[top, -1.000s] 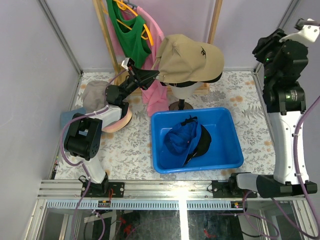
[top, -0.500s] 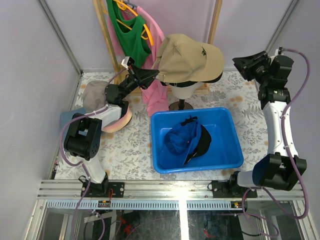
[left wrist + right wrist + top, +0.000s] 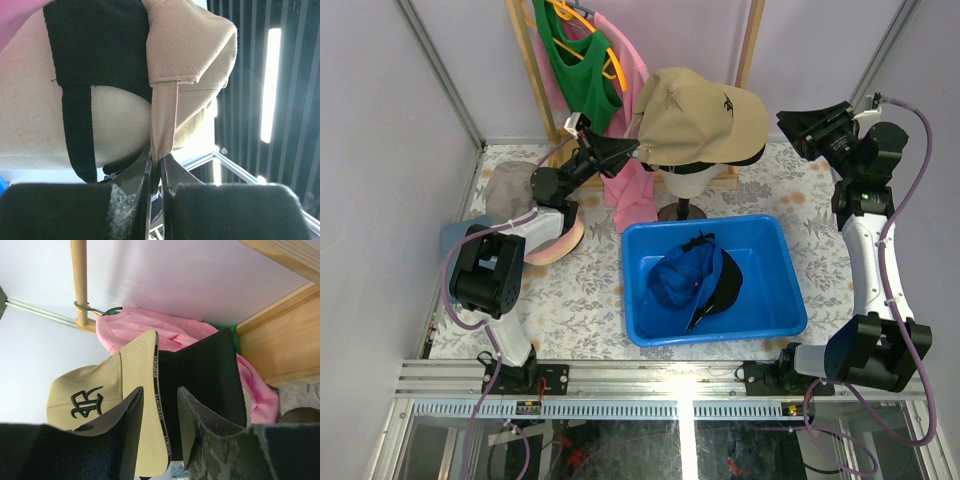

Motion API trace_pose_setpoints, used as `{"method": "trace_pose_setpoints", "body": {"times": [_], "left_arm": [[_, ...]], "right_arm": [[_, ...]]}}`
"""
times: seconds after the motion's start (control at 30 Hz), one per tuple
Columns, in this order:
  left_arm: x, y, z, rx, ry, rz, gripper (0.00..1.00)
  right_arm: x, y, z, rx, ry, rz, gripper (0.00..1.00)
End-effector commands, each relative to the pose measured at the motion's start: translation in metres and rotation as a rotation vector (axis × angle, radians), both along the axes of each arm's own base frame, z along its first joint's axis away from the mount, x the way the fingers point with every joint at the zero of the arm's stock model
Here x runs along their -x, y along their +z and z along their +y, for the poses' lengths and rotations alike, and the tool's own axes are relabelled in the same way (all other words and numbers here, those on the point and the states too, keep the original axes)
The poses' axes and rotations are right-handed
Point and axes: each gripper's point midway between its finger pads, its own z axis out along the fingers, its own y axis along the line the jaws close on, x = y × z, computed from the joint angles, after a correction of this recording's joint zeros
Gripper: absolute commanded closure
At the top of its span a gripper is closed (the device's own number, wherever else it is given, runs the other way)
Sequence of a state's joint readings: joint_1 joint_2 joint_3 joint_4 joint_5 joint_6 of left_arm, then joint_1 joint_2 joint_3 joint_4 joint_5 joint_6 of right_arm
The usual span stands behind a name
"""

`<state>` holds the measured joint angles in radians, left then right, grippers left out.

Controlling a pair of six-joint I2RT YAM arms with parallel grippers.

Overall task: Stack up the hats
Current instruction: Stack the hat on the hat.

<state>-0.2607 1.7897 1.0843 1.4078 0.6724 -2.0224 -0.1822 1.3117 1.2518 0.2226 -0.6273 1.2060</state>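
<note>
A khaki baseball cap (image 3: 700,112) sits on top of a black cap (image 3: 725,160) on the cream mannequin head (image 3: 682,185). My left gripper (image 3: 623,150) is shut on the khaki cap's rear strap (image 3: 163,120), pinched between the fingertips (image 3: 156,162). My right gripper (image 3: 788,122) is open at the cap's brim. In the right wrist view the khaki brim (image 3: 145,365) and the black cap (image 3: 200,375) show through the gap of the gripper (image 3: 161,389); I cannot tell whether it touches. A blue cap (image 3: 680,275) and a black cap (image 3: 725,285) lie in the blue bin (image 3: 715,222).
A grey-taupe bucket hat (image 3: 508,190) and a pink and beige pile (image 3: 558,238) lie at the left, under my left arm. Pink and green shirts (image 3: 585,70) hang on the wooden rack behind the mannequin. Walls enclose the table on three sides.
My right arm has swung down from its raised pose and brought its open gripper to the khaki cap's brim. The left gripper has stayed shut on the strap.
</note>
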Motion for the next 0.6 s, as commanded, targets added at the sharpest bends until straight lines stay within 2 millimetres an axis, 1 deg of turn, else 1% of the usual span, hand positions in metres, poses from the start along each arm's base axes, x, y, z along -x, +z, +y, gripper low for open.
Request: {"method": "trace_pose_setpoints", "body": {"times": [0.0, 0.13, 0.3, 0.47, 0.57], "left_arm": [[0.003, 0.013, 0.005, 0.008, -0.001, -0.068, 1.00], [0.002, 0.014, 0.004, 0.008, -0.002, -0.069, 1.00], [0.000, 0.014, 0.002, 0.010, -0.006, -0.070, 1.00], [-0.001, 0.015, 0.001, 0.013, -0.009, -0.071, 1.00], [-0.001, 0.017, 0.000, 0.015, -0.012, -0.073, 1.00]], "right_arm": [[0.016, 0.028, 0.015, -0.006, 0.080, -0.105, 0.59], [0.014, 0.023, 0.018, 0.002, 0.098, -0.096, 0.58], [0.011, 0.018, 0.027, 0.012, 0.142, -0.088, 0.57], [0.006, 0.010, 0.031, 0.020, 0.155, -0.073, 0.56], [0.005, 0.008, 0.034, 0.021, 0.166, -0.075, 0.56]]}}
